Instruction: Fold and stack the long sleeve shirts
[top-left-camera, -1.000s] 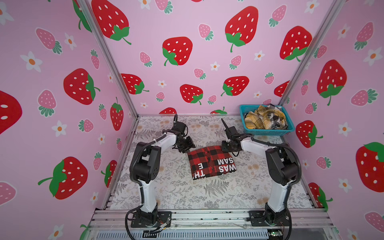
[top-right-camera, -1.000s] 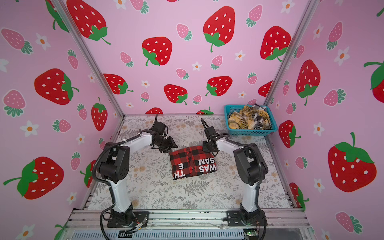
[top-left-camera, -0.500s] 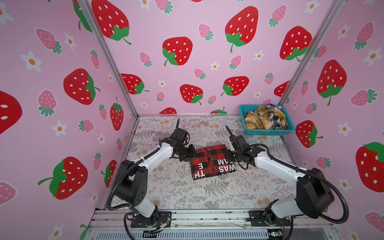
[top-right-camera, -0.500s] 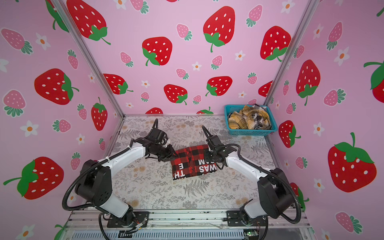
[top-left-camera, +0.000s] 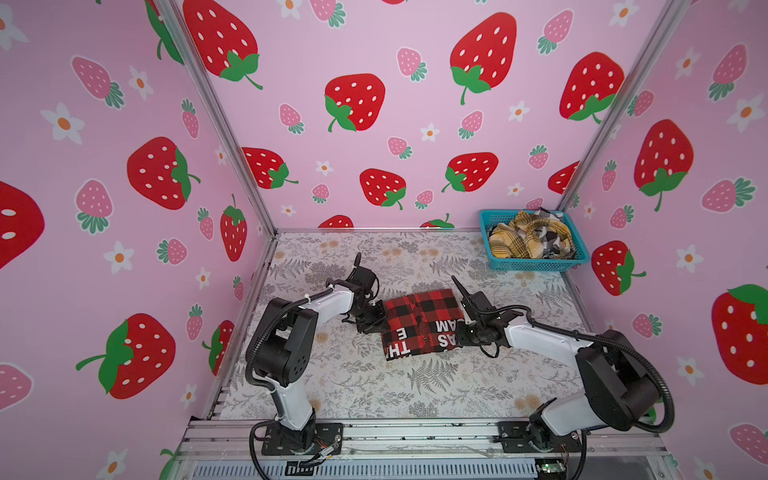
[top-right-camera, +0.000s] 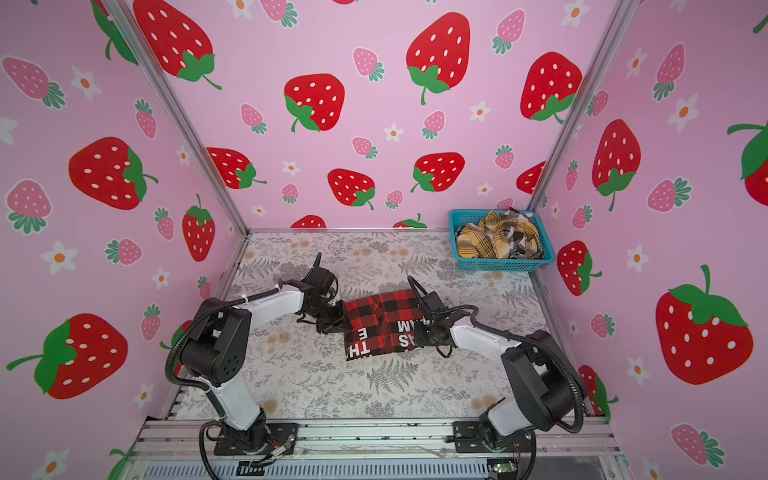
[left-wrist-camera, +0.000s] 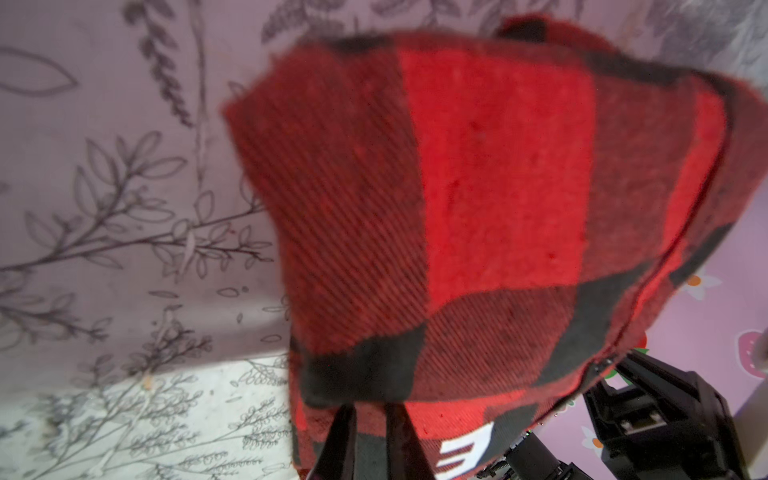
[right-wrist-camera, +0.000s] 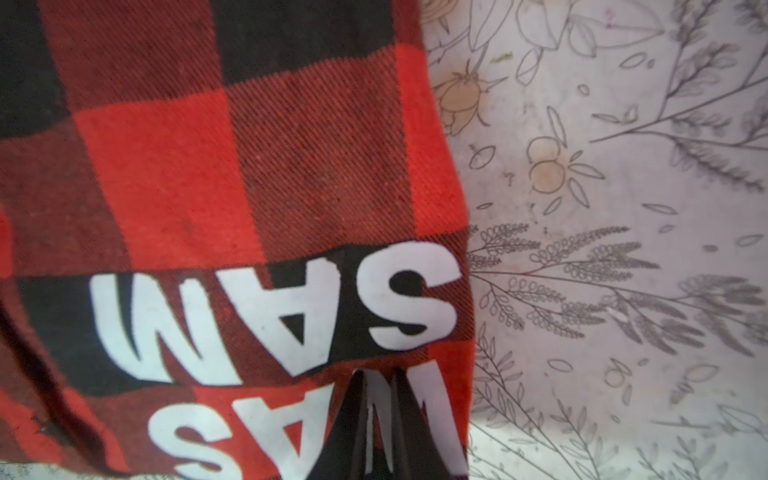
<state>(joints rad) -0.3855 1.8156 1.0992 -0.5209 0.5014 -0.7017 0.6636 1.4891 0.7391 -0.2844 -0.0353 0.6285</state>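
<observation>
Red-and-black shirt (top-left-camera: 419, 324) found folded into compact rectangle at mid tabletop (top-left-camera: 374, 395), white block lettering facing up. Left claw (top-left-camera: 376, 321) placed at shirt's left edge. In left wrist view, fingers (left-wrist-camera: 340, 436) seen narrow, cloth beneath them, edge bulged upward. Right claw (top-left-camera: 460, 337) placed at shirt's right edge over lettering. In right wrist view, claw seen narrow, cloth beneath tips. Mustard-yellow plaid shirt (top-left-camera: 511, 243) and black-white plaid shirt (top-left-camera: 555, 239) noted bunched in teal basket (top-left-camera: 536, 264), far right corner, well apart from folded shirt.
</observation>
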